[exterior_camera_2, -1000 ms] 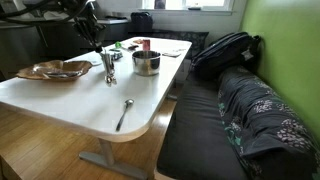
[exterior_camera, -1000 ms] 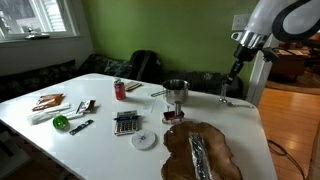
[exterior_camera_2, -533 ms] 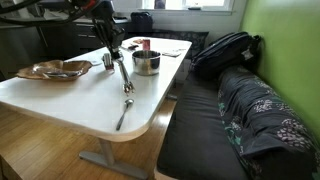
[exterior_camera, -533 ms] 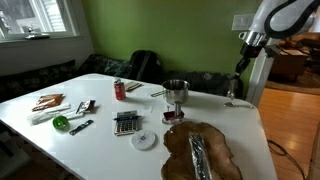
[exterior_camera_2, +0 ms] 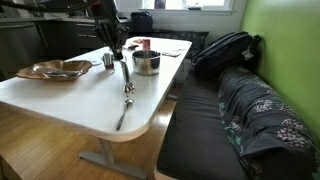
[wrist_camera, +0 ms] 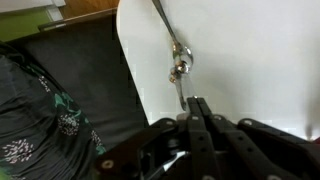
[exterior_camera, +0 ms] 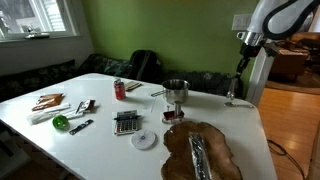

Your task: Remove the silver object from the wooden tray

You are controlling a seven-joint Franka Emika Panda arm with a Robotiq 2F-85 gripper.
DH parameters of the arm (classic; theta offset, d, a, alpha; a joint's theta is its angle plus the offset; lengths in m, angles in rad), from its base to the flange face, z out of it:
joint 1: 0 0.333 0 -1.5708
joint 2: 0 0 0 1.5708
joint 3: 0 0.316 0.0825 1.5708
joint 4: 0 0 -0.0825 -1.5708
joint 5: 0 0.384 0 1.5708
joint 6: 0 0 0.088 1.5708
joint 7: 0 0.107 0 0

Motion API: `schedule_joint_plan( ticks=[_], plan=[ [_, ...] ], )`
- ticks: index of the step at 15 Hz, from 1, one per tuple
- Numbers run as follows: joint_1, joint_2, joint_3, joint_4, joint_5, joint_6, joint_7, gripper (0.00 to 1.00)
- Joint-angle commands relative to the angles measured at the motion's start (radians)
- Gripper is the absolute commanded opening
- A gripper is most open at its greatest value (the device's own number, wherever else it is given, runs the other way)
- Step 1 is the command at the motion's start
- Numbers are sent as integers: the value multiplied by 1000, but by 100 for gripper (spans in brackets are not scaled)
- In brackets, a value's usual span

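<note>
Exterior views both show the wooden tray [exterior_camera: 226,152] [exterior_camera_2: 28,72] lying flat on the white table [exterior_camera: 95,142] [exterior_camera_2: 70,102], close to one edge of it. A long silver object [exterior_camera: 198,156] [exterior_camera_2: 57,67] lies inside the tray, along its length.

The gripper [exterior_camera: 230,94] [exterior_camera_2: 126,83] is well apart from the tray, hanging low over the rounded end of the table on the bench side. In the wrist view its fingers [wrist_camera: 190,112] are closed on a thin metal utensil that sticks out beyond them. Just beyond the tips a silver spoon [wrist_camera: 176,52] [exterior_camera_2: 122,113] lies on the table, near the edge, its handle running away from the gripper. Whether the utensil touches the spoon cannot be told.

Toward the bench side of the table stands a steel pot [exterior_camera: 176,91] [exterior_camera_2: 146,62]. Farther along the table are a red can [exterior_camera: 119,89] [exterior_camera_2: 144,44], a calculator [exterior_camera: 126,123], a small white disc [exterior_camera: 146,140] and a green round thing [exterior_camera: 61,122].

Beside the table runs a dark bench [exterior_camera_2: 200,130]. A black backpack [exterior_camera: 146,65] [exterior_camera_2: 224,50] sits on it against the green wall [exterior_camera: 170,30], and a patterned dark cloth [exterior_camera_2: 262,118] [wrist_camera: 40,120] lies nearer the camera.
</note>
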Motion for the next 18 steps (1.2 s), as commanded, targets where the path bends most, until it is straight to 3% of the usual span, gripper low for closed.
schedule_joint_plan(
  ticks=[1, 6, 7, 8, 11, 18],
  plan=[
    [69, -41, -17, 27, -34, -101, -84, 1],
    [149, -83, -106, 89, -97, -236, -257, 1],
    [155, -95, -123, 96, -119, -239, -270, 1],
    [129, -52, -82, 76, -87, -209, -226, 2],
    [136, -69, -111, 87, -107, -214, -260, 2],
    [201, -76, -161, 94, -182, -198, -280, 1]
  ],
)
